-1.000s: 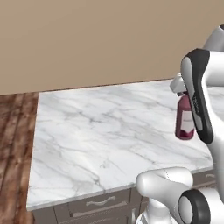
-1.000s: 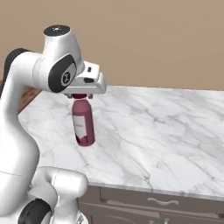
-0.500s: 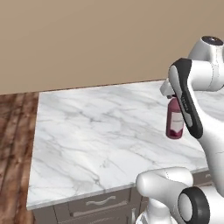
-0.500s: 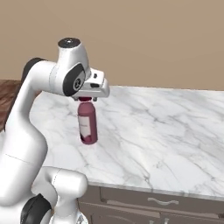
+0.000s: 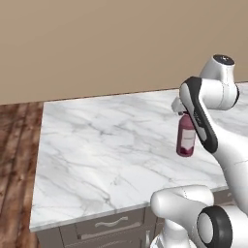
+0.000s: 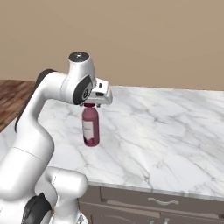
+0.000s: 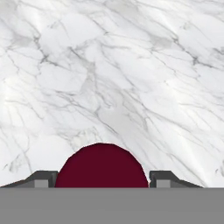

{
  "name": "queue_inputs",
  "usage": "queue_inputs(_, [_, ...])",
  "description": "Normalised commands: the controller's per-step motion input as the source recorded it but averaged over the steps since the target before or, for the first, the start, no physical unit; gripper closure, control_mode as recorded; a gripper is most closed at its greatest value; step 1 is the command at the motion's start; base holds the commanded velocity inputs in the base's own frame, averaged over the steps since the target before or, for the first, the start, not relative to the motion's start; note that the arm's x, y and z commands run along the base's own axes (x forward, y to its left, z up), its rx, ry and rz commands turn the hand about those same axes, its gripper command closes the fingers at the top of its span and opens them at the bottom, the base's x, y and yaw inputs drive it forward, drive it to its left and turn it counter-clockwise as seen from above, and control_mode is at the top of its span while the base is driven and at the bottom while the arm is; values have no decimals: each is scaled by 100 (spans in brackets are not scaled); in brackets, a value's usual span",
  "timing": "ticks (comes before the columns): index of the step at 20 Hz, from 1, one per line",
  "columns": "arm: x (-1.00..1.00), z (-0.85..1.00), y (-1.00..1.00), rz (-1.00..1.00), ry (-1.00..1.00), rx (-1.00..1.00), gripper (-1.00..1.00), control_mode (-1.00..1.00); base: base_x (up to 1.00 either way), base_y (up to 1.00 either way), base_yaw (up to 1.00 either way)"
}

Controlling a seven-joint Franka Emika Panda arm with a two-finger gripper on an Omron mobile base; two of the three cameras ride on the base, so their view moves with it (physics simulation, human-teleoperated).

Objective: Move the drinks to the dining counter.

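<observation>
Maroon plastic bottle w/ dark-red cap & pale label hangs upright from the gripper, held by its neck/cap, above the dining counter. We can't tell whether its base touches the marble or sits just over it. In the hand view we see the cap from the top, wedged btwn the two dark finger tips, one on each side, so the jaws are clamped on the bottle. In the right base view the bottle is near the counter's left part, a bit back from the front edge; in the left base view it's toward the right side. Grey drawer fronts run under the slab. Tan wall behind, wood floor off the counter's left end.
</observation>
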Motion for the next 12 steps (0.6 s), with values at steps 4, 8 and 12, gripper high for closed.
queue_inputs(4, [16,-31,0,-2,0,0,100,-100,0,0,0])
queue_inputs(8, [17,-21,0,0,0,0,100,-100,0,0,0])
queue_inputs(12, [12,-18,0,0,0,0,100,-100,0,0,0])
